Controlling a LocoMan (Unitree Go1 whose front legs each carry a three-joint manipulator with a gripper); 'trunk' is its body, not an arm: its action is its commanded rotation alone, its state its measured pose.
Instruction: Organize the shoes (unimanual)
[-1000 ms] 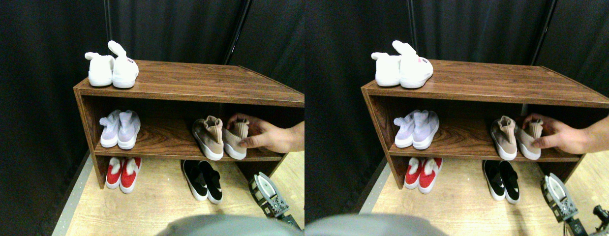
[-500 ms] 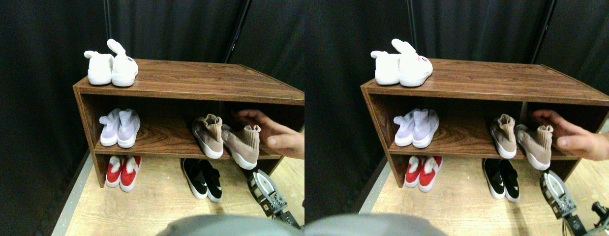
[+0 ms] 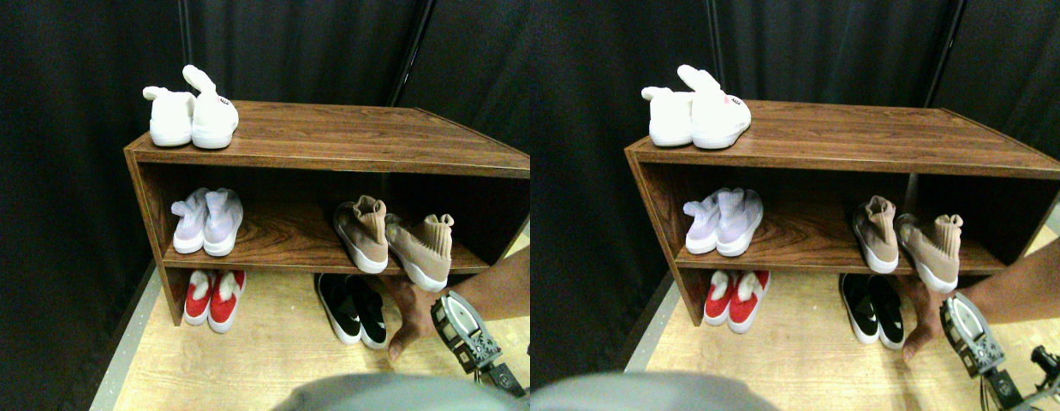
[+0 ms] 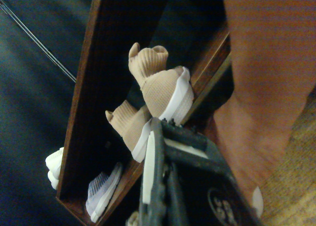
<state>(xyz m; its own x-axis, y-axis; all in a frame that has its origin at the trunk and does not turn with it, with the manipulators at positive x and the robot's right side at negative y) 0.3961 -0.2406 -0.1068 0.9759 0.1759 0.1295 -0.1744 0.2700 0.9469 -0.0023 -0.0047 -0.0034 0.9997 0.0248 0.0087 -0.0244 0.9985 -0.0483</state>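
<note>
Faintly, red mark on white shoe (image 3: 215, 118), unreadable

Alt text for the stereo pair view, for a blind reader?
A wooden shoe rack holds a tan sneaker skewed over the middle shelf's edge beside its mate. Below, a person's hand reaches by black slip-ons, near the right end effector.

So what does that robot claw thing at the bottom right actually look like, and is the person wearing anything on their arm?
The right gripper is a dark grey, open-framed metal jaw with a pale lining inside its loop and small toothed ridges along one edge. In the wrist view it shows as a black frame with a white strip. The person's hand and forearm are bare: no sleeve or glove shows.
</note>
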